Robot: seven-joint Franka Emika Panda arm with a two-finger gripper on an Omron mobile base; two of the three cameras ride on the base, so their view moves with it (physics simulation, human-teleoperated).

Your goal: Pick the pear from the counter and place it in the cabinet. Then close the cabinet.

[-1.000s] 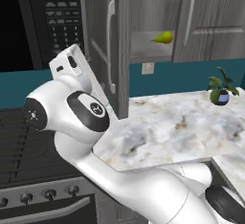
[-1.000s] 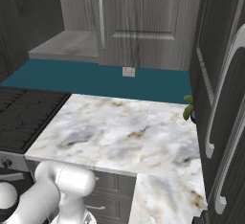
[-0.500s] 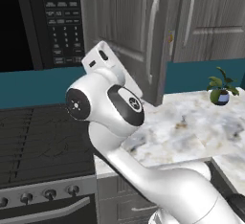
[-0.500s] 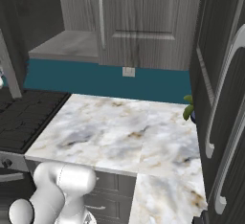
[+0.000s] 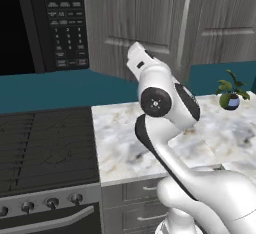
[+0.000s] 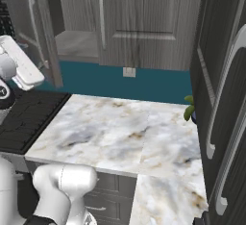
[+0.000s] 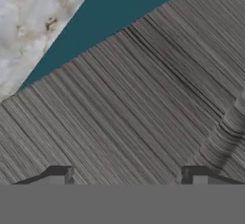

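Kitchen: stovetop (image 5: pixel 47 145), microwave (image 5: pixel 42 23), marble counter (image 6: pixel 120 132).

Arm raised, gripper (image 7: pixel 127 176) with fingers spread apart, empty.

The left door of the grey wood-grain wall cabinet (image 5: pixel 150 23), seen standing wide open a second ago with the small yellow-green pear visible on the inner shelf, is now swung most of the way shut in the left base view, and the pear is hidden behind it. In the right base view the same door (image 6: pixel 43 31) is brought in from the left edge to stand narrowly ajar before the shelf. The white robot arm (image 5: pixel 165 103) is shifted rightward, from in front of the black microwave (image 5: pixel 45 23) to in front of the cabinet.
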